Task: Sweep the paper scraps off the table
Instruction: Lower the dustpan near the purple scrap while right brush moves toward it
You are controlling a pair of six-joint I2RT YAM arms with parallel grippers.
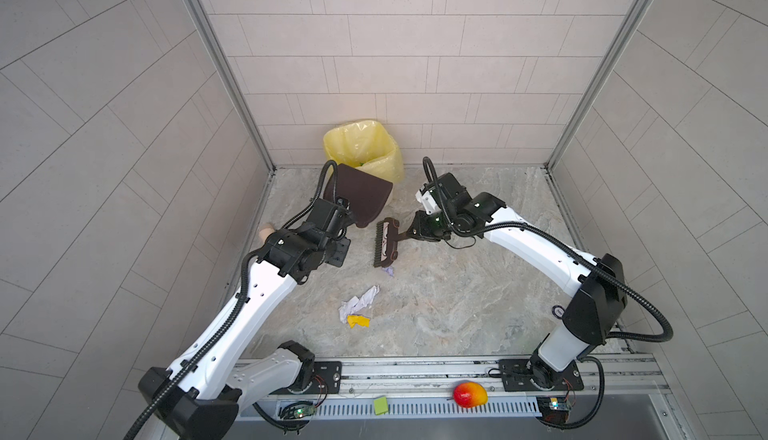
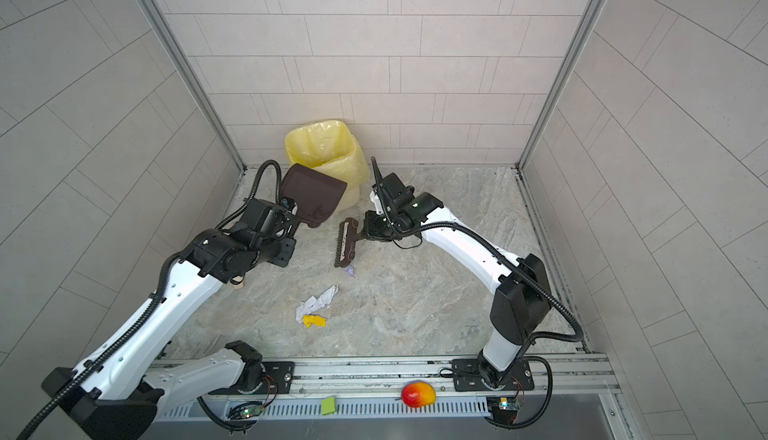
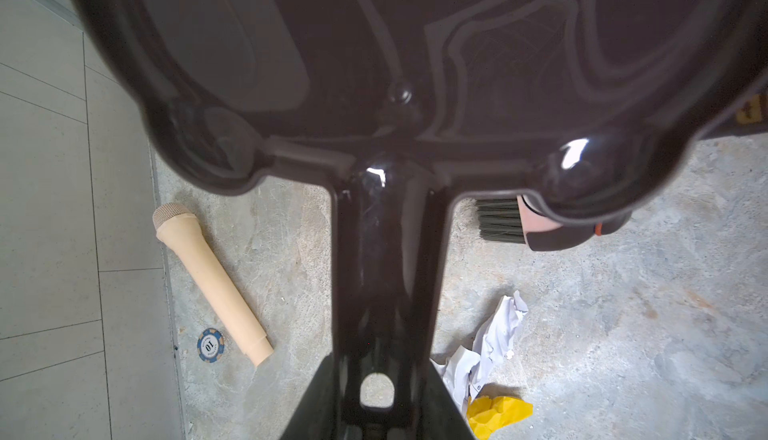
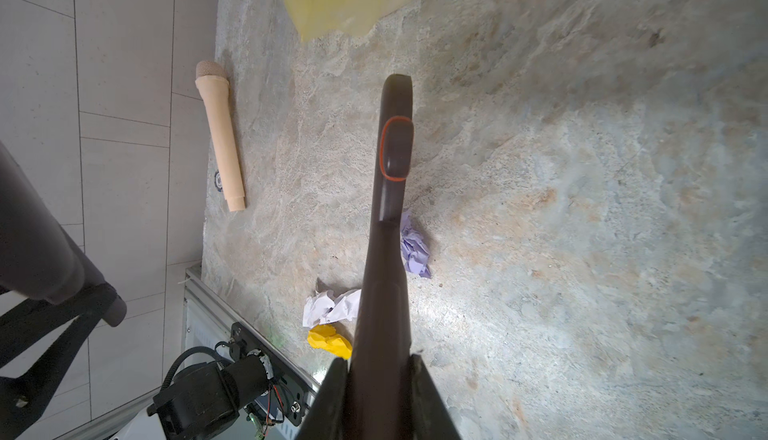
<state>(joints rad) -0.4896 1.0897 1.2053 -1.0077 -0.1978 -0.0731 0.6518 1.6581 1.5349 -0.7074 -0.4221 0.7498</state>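
Note:
Paper scraps lie mid-table (image 1: 478, 292): a white-lavender crumple (image 1: 359, 300), a yellow bit (image 1: 358, 321) and a small lavender bit (image 1: 388, 270) (image 4: 413, 247). My left gripper (image 1: 345, 214) (image 3: 376, 375) is shut on the handle of a dark brown dustpan (image 1: 361, 193) (image 3: 374, 43), lifted and tipped against the yellow-lined bin (image 1: 365, 143). My right gripper (image 1: 415, 230) (image 4: 380, 363) is shut on the handle of a brown brush (image 1: 386, 242) (image 4: 395, 147). The brush head hangs just beyond the lavender bit, bristles toward the left.
A beige toy microphone (image 3: 212, 280) and a blue poker chip (image 3: 210, 344) lie by the left wall. On the front rail sit a red-yellow mango (image 1: 469, 394) and a flat lime-green note (image 1: 380, 404). Tiled walls close in three sides.

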